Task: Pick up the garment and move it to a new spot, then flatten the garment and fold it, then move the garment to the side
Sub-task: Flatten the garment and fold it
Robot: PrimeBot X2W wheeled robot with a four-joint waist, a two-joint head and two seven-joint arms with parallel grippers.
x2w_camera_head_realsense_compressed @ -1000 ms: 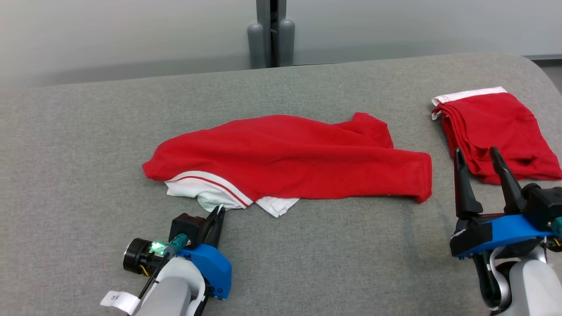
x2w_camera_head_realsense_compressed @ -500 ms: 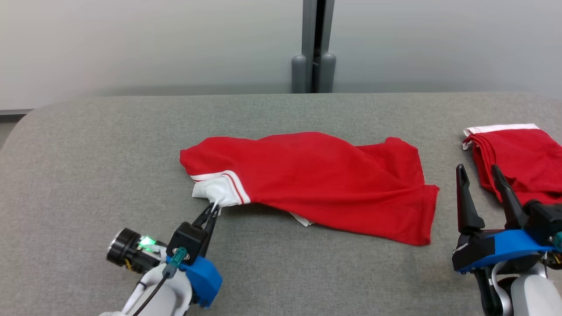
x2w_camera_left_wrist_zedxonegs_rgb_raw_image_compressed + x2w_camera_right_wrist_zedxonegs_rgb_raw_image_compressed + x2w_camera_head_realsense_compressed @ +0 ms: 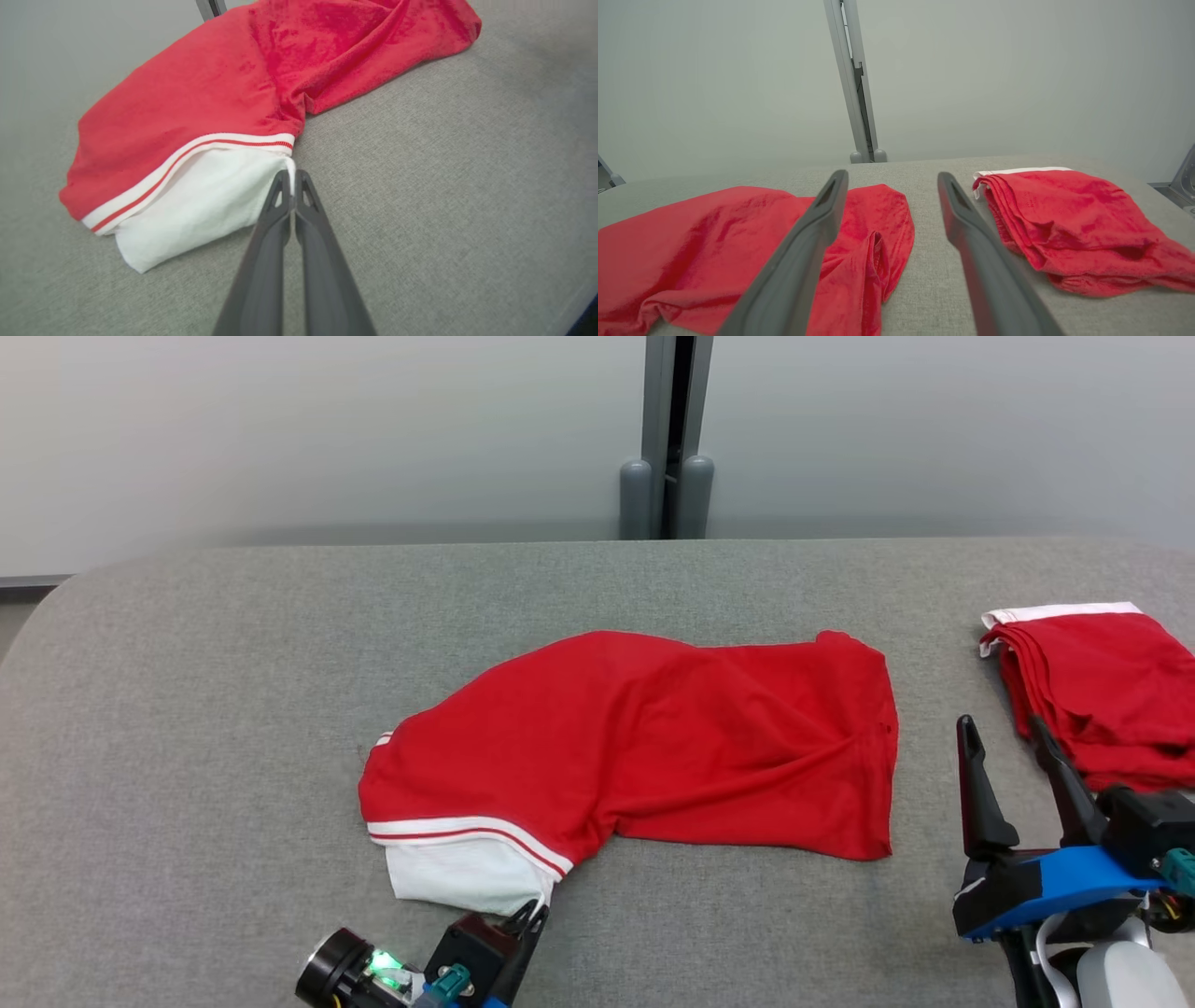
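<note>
Garment [image 3: 653,737] lies in the middle of the grey table [image 3: 187,709], a red piece spread crosswise before me, rumpled, with soft creases gathering toward its right end. Its near left end carries a white band [image 3: 457,877], the part that lies closest to me, its near right corner held up off the table. My left gripper [image 3: 530,917] sits at the bottom of the head view, low over the table, its fingers pressed together on the near right corner of that band. In the left wrist view a sliver of white cloth shows pinched between the two tips, so I hold the garment by that corner. The rest of the cloth rests on the table, as far as I can see. My right gripper [image 3: 1001,726] stands at the lower right, fingers pointing up and away from me and spread wide, with nothing between them. It is just beyond the garment's right edge, not touching it, between that edge and a pile [image 3: 1111,700] of folded red cloth with a white edge on its far side. The pile lies near the table's right end, apart from the garment. My right fingers do not touch the table. Behind the table rises a pale wall [image 3: 280,429] with a grey post [image 3: 667,429] at its middle.
</note>
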